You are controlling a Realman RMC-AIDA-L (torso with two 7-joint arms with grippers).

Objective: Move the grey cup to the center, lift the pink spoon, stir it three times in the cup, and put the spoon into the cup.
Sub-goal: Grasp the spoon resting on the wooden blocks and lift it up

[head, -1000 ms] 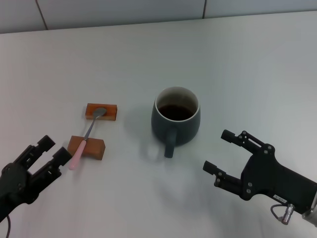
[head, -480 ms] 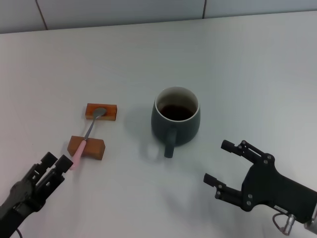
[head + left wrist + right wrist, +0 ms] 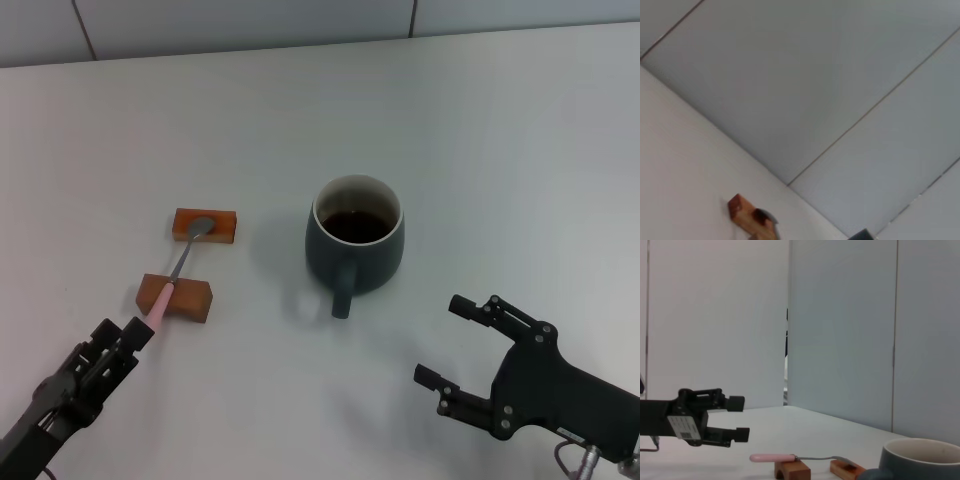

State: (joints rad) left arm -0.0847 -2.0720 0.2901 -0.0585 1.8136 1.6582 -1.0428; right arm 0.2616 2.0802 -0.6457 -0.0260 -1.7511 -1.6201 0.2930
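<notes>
nearest the robot, the right pincer (image 3: pixel 455 343) hangs low over the white surface (image 3: pixel 500 150), its 2 fingers spread wide with nothing between them, well apart from the grey cup (image 3: pixel 354 238) and on the side its handle points toward. at the near left, the left pincer (image 3: pixel 128 334) sits just short of the pink end of the pink spoon (image 3: pixel 172 278); in the right wrist view its 2 fingers stand parted, one above the other, empty, with a small gap to the handle tip, so no grip is made yet.

a little farther out, the pink spoon lies bridged across 2 orange-brown blocks (image 3: pixel 176 297): the pink handle rests on the nearer block and overhangs toward the left pincer, while the metal bowl sits on the farther block. it looks untouched.

farther in and to the right of the blocks, the grey cup stands upright near the middle of the surface, handle toward the robot, dark inside. it holds a dark brown liquid.

as a judgement, the 1st step looks done, since the cup sits about central and is released. the lift of the spoon is only in its approach. the 3 stirs and dropping the spoon into the cup are all left.
</notes>
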